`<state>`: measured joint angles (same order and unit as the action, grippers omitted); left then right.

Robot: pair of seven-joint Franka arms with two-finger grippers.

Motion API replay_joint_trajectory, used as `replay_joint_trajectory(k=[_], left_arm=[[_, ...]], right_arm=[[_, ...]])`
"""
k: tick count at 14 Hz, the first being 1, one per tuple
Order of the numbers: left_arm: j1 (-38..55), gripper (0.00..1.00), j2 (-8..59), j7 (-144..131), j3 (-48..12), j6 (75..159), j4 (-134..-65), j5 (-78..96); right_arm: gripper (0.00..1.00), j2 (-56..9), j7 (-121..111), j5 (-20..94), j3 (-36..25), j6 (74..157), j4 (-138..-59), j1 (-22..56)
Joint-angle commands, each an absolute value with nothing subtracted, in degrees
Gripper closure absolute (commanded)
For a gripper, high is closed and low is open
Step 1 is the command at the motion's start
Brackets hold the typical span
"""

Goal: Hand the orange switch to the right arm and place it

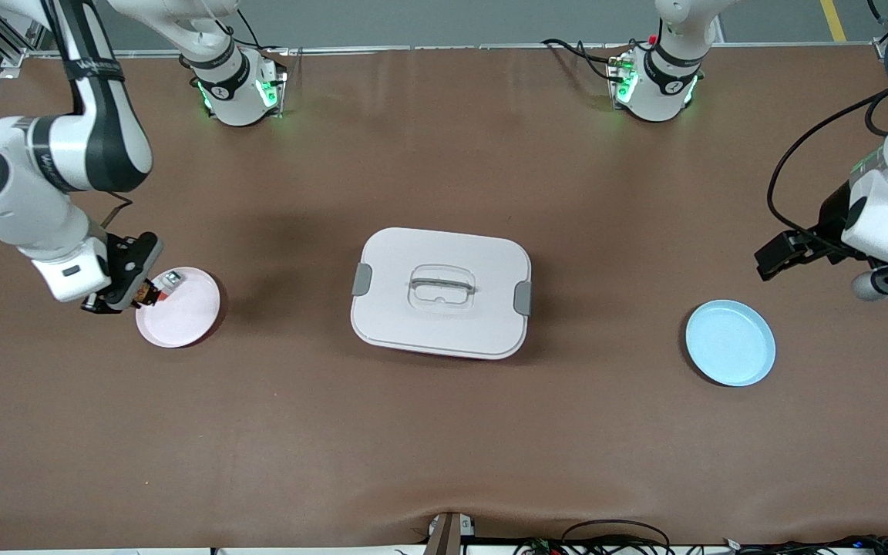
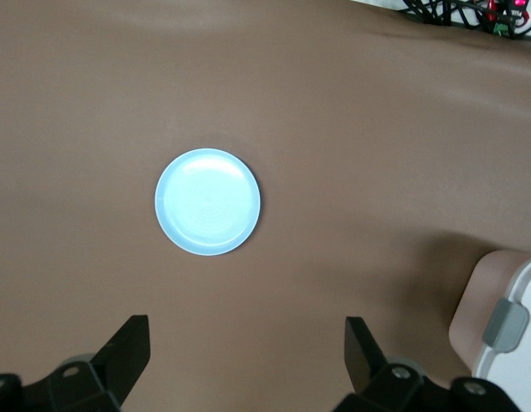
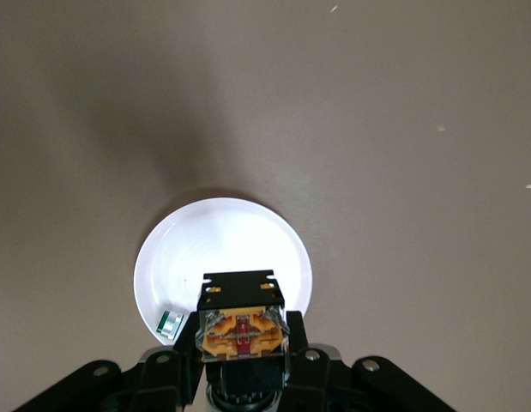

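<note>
Item 1, right gripper (image 1: 132,297): hanging over the rim of the pink plate (image 1: 182,312) at the right arm's end of the table; fingers (image 3: 186,360) closing on the orange switch (image 3: 242,322) from both sides, switch sitting between them w/ its black body and orange markings facing the wrist cam; in the front view the switch (image 1: 146,293) is showing as a small dark and orange bit at the gripper tip, over the plate's edge.

Item 2, pink plate: lying flat on the brown table (image 1: 444,432); looking white in the right wrist view (image 3: 248,232); carrying a small grey-white part (image 1: 172,279) near its rim, close to the gripper tip; same part (image 3: 168,323) showing w/ a greenish face in the wrist view, just beside the gripper's finger.

Item 3, left gripper (image 2: 248,356): waiting up in the air at the left arm's end of the table, over bare table next to the blue plate (image 1: 730,343); fingers (image 2: 128,348) standing wide apart, gripping nothing.

Item 4, blue plate (image 2: 208,202): lying flat, nothing on it.

Item 5, white lidded box (image 1: 441,291): sitting mid-table between the two plates, well apart from both; grey clips on both short ends, handle lying in the lid's recess.
</note>
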<state>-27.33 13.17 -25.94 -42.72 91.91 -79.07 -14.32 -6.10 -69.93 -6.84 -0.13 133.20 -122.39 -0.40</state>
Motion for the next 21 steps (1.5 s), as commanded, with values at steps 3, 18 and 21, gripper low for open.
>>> replay_joint_trajectory(k=[3,18,21], left_arm=[[-27.86,0.0,12.39,-24.26,-43.24,90.79,-78.93,-13.02],[5.85,0.0,0.97,-8.89,-0.22,86.75,-84.9,-3.26],[8.17,0.0,-1.05,-7.82,2.2,86.48,-86.57,-2.9]], right_arm=[[1.0,-7.63,-73.81,-12.3,0.88,141.75,-127.88,-3.69],[1.0,-20.74,-77.69,-13.36,0.97,150.2,-127.62,-5.01],[1.0,-21.79,-78.92,-13.45,0.97,151.17,-127.18,-5.18]])
